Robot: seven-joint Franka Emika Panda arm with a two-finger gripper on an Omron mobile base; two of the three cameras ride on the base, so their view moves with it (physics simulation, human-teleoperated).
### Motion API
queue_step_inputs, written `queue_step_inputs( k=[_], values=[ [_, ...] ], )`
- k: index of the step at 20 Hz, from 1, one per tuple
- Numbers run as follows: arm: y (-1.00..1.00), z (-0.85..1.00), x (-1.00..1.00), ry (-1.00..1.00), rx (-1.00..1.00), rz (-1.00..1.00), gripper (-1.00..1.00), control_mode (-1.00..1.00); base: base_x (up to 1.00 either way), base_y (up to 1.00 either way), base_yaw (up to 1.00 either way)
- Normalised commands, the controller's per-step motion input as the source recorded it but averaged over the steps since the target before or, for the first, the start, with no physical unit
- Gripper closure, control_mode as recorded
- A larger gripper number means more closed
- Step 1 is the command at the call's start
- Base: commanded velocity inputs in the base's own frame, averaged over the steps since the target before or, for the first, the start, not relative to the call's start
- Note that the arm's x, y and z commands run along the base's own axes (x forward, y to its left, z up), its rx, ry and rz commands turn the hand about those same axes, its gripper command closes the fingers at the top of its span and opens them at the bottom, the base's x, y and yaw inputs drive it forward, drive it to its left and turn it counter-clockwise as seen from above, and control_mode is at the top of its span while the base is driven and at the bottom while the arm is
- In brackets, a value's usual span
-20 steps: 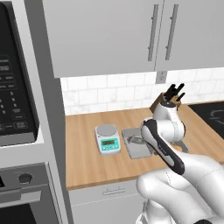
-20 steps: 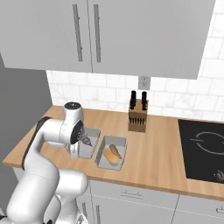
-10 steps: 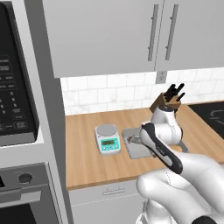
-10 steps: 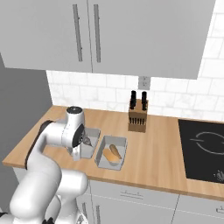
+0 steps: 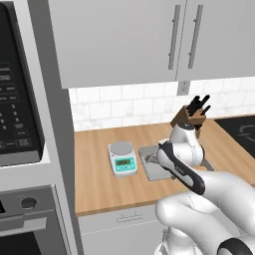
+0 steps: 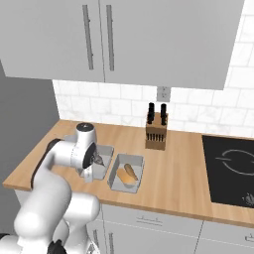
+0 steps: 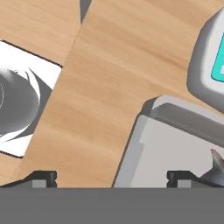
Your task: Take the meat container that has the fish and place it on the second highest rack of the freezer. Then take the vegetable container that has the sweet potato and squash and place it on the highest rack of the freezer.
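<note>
Nothing's been moved yet: the meat container (image 7: 175, 144) and vegetable container (image 6: 127, 172) are both parked on the bench (image 6: 178, 168) (freezer untouched). The fingers (image 7: 179, 177) are spread wide over the meat container's rim, nothing held.

Pale grey meat container (image 7: 175, 144) holds a grey-silver fish (image 7: 215, 168); the grey vegetable container (image 6: 127, 173) shows orange-tan sweet potato and squash (image 6: 128, 172). White scale (image 5: 122, 158), teal display; light wood-grain counter (image 6: 183, 168); brown knife block (image 6: 156, 131), black handles.
</note>
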Motion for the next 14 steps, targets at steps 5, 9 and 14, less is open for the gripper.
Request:
queue_step_inputs(
  k=[5, 9, 14],
  values=[
    [0.00, -0.13, 0.17, 0.00, 0.00, 0.02, -1.00, -1.00, 0.00, 0.00, 0.00],
    [0.00, -0.18, 0.08, -0.01, 0.00, 0.02, -1.00, -1.00, 0.00, 0.00, 0.00],
    [0.00, -0.20, 0.05, -0.03, 0.00, 0.02, -1.00, -1.00, 0.00, 0.00, 0.00]
  ],
)
